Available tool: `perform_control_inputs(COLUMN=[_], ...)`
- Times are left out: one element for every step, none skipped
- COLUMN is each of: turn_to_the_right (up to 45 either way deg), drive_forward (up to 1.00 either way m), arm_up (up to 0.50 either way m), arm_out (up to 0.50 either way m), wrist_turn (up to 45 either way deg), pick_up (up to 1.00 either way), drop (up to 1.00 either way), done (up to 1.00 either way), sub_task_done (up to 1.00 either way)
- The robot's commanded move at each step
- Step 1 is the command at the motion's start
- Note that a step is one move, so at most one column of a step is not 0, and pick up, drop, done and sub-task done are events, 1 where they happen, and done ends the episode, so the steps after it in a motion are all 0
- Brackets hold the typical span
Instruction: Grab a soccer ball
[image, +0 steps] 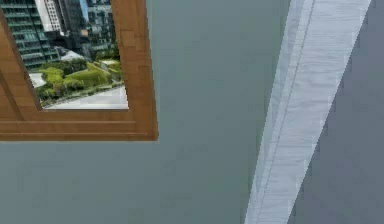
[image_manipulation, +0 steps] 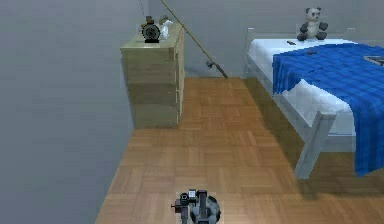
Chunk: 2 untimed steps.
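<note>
one gripper (image_manipulation: 197, 207), cannot tell if it holds anything; one bed (image_manipulation: 330, 75), one teddy bear (image_manipulation: 314, 22), one dresser (image_manipulation: 153, 85).

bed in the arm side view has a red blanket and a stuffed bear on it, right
Not red: the arm side view shows a blue blanket on the bed, with the stuffed bear sitting on it as you say.

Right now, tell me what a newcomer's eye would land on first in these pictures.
The bed with its bright blue blanket stands out at the arm side view's right, with a toy bear sitting at its far end. In the forward view's upper left, a wood-framed window looks out on city towers and greenery. A pale wooden dresser stands against the wall left of the bed.
</note>
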Motion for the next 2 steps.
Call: perform_control_inputs(turn_to_the_right=[0.0, 0.0], drive_forward=[0.00, 0.00], arm_up=[0.00, 0.00], arm_out=[0.00, 0.00], wrist_turn=[45.0, 45.0], pick_up=[0.00, 0.00], drop=[0.00, 0.00], done=[0.00, 0.00], sub_task_done=[0.00, 0.00])
